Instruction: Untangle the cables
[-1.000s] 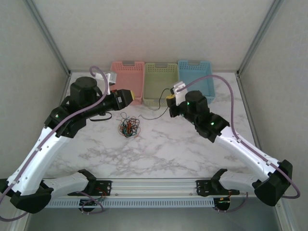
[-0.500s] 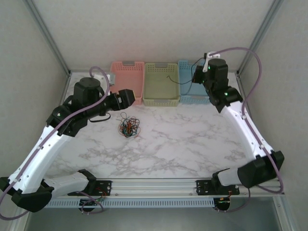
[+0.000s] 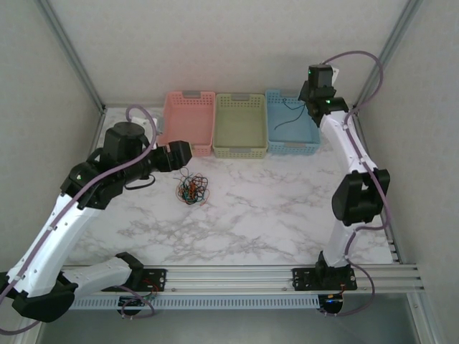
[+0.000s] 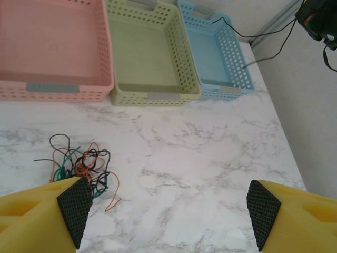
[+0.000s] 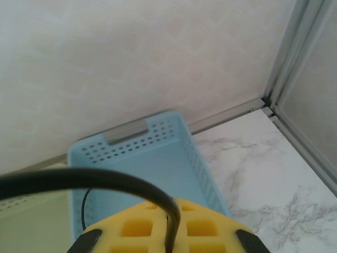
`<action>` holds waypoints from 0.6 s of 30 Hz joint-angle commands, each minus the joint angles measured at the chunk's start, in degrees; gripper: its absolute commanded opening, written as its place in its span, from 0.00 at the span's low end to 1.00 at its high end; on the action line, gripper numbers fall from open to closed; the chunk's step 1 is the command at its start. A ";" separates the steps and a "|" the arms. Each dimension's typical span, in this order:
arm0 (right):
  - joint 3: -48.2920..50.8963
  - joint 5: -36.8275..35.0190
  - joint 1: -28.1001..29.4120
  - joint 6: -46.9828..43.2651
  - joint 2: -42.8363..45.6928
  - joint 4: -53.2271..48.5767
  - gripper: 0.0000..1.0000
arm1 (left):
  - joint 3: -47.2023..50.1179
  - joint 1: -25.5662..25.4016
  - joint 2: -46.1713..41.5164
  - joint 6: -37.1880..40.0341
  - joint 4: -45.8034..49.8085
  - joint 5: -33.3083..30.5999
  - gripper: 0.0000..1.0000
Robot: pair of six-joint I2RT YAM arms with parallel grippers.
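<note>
Over blue basket [image 5: 204, 164], right gripper [image 5: 168, 233] clamps black cable [image 5: 79, 179]

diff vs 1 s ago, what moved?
The right gripper, shut on a black cable, swung it across from in front of the green basket to above the blue basket. The left gripper opened, empty, and drew back slightly. The tangle of cables and the pink basket stayed put.

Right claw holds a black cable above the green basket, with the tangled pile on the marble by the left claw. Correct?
The basket is wrong: the right claw holds the black cable above the blue basket, as the top external view shows. The rest stands.
</note>
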State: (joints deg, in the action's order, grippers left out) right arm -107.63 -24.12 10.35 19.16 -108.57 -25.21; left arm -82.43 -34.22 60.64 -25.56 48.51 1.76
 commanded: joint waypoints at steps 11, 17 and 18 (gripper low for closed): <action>-21.00 -11.74 -0.82 1.58 -22.03 -7.12 0.00 | 3.63 2.35 -0.47 2.36 1.58 -1.41 0.80; -28.15 -12.31 -0.92 0.23 -29.19 -9.94 0.05 | 5.47 3.93 -0.18 2.40 0.26 -0.03 0.80; -29.32 -12.34 -0.89 0.02 -30.39 -10.55 0.05 | 5.75 4.22 -0.13 2.44 0.09 0.16 0.80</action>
State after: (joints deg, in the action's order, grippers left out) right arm -132.51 -33.89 9.78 20.14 -136.20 -33.12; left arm -77.67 -30.98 60.66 -24.10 49.15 1.19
